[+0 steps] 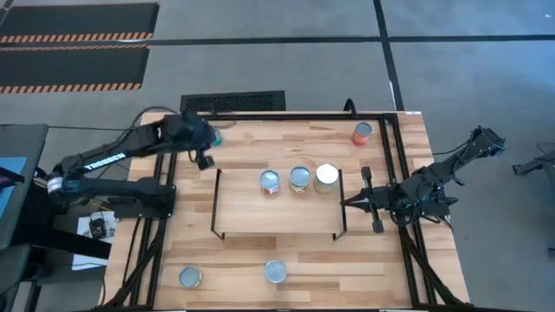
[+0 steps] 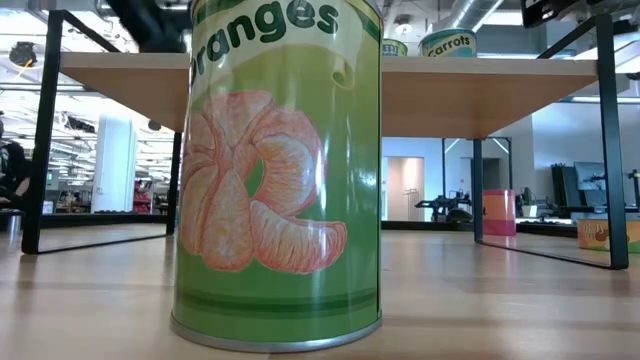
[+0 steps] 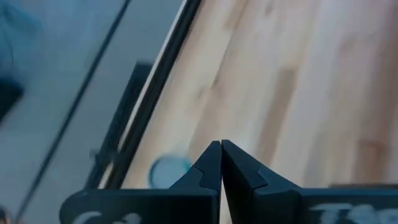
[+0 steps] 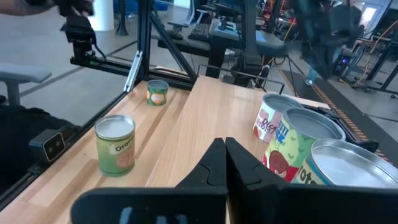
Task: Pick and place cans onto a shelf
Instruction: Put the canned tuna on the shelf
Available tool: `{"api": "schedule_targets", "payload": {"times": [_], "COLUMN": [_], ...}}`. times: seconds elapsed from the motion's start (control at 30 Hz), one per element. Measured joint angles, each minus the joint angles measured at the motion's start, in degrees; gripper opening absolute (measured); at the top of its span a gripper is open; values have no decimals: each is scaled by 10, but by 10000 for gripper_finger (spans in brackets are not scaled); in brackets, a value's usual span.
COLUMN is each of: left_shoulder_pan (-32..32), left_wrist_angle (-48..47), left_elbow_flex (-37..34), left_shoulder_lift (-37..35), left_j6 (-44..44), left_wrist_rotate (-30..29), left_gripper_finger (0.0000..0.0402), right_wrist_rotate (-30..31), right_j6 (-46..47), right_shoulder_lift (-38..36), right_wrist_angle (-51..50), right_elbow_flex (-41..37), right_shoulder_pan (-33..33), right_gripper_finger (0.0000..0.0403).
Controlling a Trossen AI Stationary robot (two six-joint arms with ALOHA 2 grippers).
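Observation:
The light-wood shelf (image 1: 243, 204) stands mid-table on black wire legs. Three cans (image 1: 299, 178) stand on its far part; they also show in the right wrist view (image 4: 298, 143). An orange-red can (image 1: 362, 133) stands at the table's far right. Two cans (image 1: 275, 271) (image 1: 191, 277) stand near the front edge. A bluish can (image 1: 217, 134) stands at the far left edge. My left gripper (image 1: 206, 161) is shut and empty high above the table. My right gripper (image 1: 345, 203) is shut and empty at the shelf's right end.
In the low view the green oranges can (image 2: 280, 170) fills the foreground. Behind it are the shelf (image 2: 470, 95) and another can (image 2: 605, 233) at the right. The shelf's wire legs (image 1: 342, 217) stand right beside my right gripper. Bare table lies left of the shelf.

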Motion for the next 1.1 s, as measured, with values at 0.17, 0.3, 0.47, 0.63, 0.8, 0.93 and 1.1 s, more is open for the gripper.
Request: {"api": "schedule_targets", "payload": {"times": [0.17, 0.3, 0.47, 0.63, 0.8, 0.93, 1.1], "left_shoulder_pan": [143, 205, 228, 237, 244, 250, 244], "left_wrist_angle": [25, 50, 45, 40, 42, 58, 113], "left_elbow_flex": [-17, -17, -17, -17, -17, -40, -82], "left_shoulder_lift": [39, 95, 167, 215, 231, 234, 235], "left_j6": [44, 78, 103, 113, 149, 172, 193], "left_wrist_rotate": [74, 116, 115, 100, 113, 125, 127], "left_gripper_finger": [0, 0, 0, 0, 0, 0, 0], "right_wrist_rotate": [0, 0, 0, 0, 0, 0, -2], "right_j6": [0, 0, -2, -9, -9, -11, -15], "right_shoulder_lift": [0, 0, 0, 0, 0, 0, 0], "right_wrist_angle": [1, 2, 2, 2, 4, 7, 6], "right_elbow_flex": [0, 0, 0, 0, 0, 0, 0], "right_shoulder_pan": [0, 0, 0, 0, 0, 0, 0], "right_gripper_finger": [5, 5, 5, 5, 5, 6, 6]}}
